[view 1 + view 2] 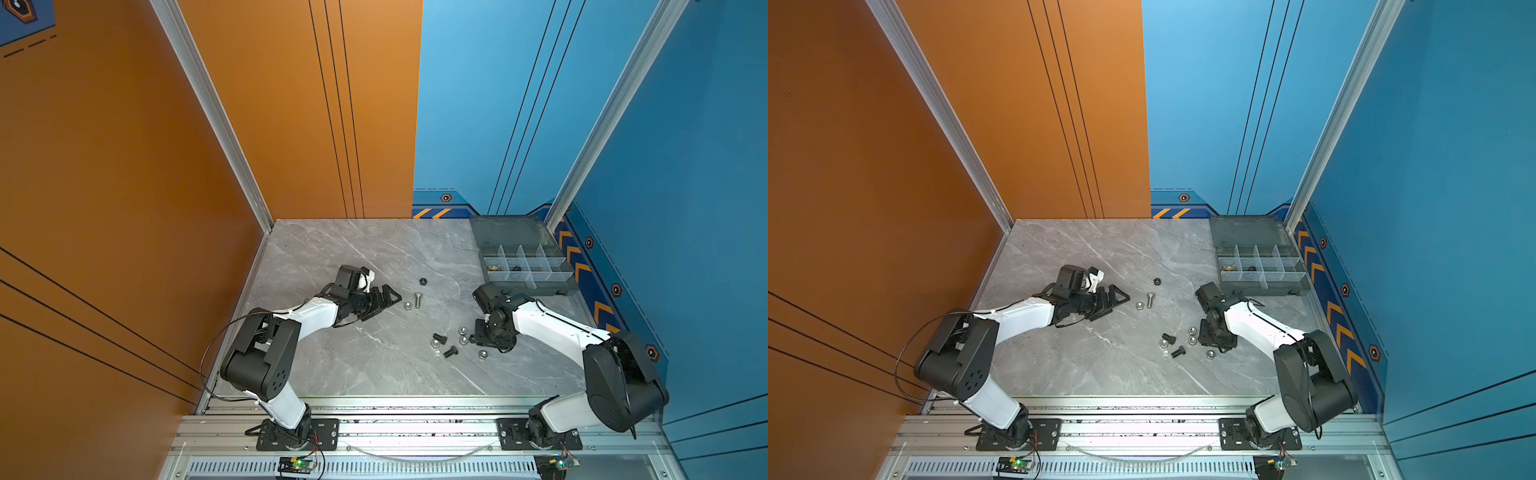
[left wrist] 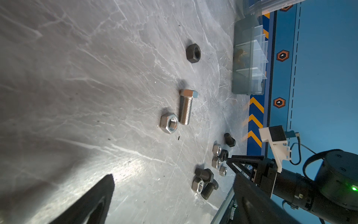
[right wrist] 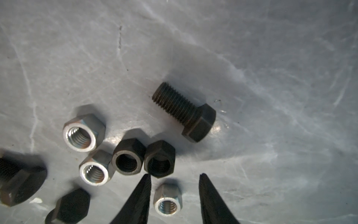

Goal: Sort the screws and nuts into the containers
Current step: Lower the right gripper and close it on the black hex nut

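— Black fingers (image 3: 139, 201) of my right gripper (image 3: 174, 176), foreground in the right wrist view, stand parted low over the grey table (image 3: 271, 77). One silver nut (image 3: 167, 199) sits bore-up between them, nearer one finger than the other. I cannot tell whether it touches that finger.

— What lies around it?

— Just past the fingertips, two black nuts (image 3: 128, 156) sit side by side, touching. Two more silver nuts (image 3: 83, 131) lie beside those. A black screw (image 3: 186, 112) rests on its side farther out, apart from the cluster.

— What do the overhead cameras add?

— Both top views hide those fingertips under my wrist, but show the silver nut just in front of it. They also show the organiser box (image 1: 536, 289) at the far right corner of the table, well apart from the cluster, with its lid (image 1: 511, 230) lying open. Brass-coloured pieces (image 1: 493, 266) sit in a compartment at the box's left edge, and a dark piece (image 1: 516, 268) sits in the one beside it.

— And your left arm?

— My left gripper (image 1: 390, 296) hangs low near mid-table, pointing at a silver screw (image 1: 418, 300) lying on its side, with a hex nut (image 1: 408, 306) just beside its threaded end. A single black nut (image 1: 423, 281) lies a little farther back. The left wrist view shows that gripper's own fingers (image 2: 96, 199) spread wide over bare table, gripping no part.
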